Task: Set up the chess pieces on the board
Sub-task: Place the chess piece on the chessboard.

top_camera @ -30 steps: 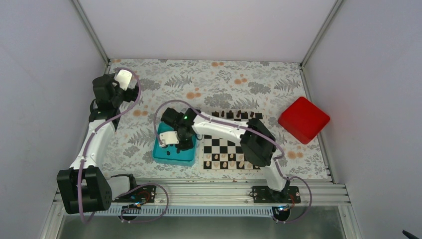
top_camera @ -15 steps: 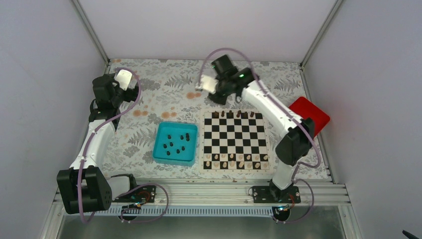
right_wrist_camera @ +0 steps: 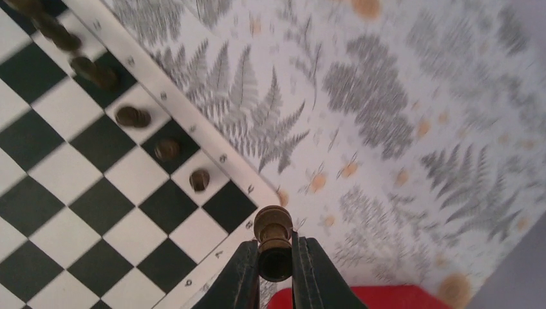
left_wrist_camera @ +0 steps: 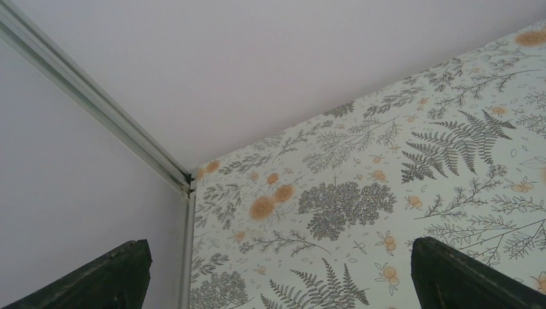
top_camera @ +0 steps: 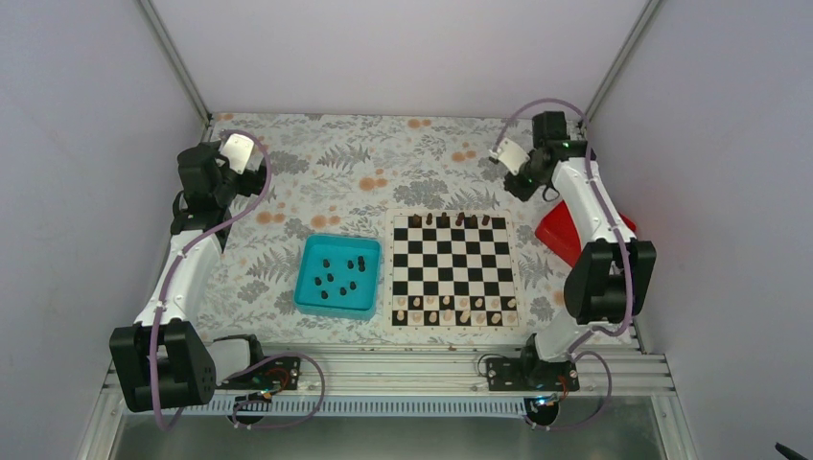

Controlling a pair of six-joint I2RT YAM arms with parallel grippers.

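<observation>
A dark chess piece (right_wrist_camera: 273, 225) is pinched between the fingers of my right gripper (right_wrist_camera: 275, 257), which is shut on it. It hangs above the far right corner of the board (right_wrist_camera: 84, 187), just outside the tan border. From above, the right gripper (top_camera: 525, 184) is at the back right, beyond the board (top_camera: 451, 273). Several dark pieces (top_camera: 458, 220) stand on the board's far row. More dark pieces (top_camera: 337, 275) lie in the teal tray (top_camera: 309, 287). My left gripper (left_wrist_camera: 277, 283) is open and holds nothing, at the far left (top_camera: 251, 180) over the patterned cloth.
A red box (top_camera: 561, 235) sits right of the board, partly behind the right arm, and shows below the right gripper (right_wrist_camera: 386, 297). Pale pieces (top_camera: 451, 311) fill the board's near rows. White walls and metal posts close in the back corners.
The right arm has swung from over the teal tray, past the back of the board, to the far right corner, with a dark piece in its jaws. The left arm has stayed still.
</observation>
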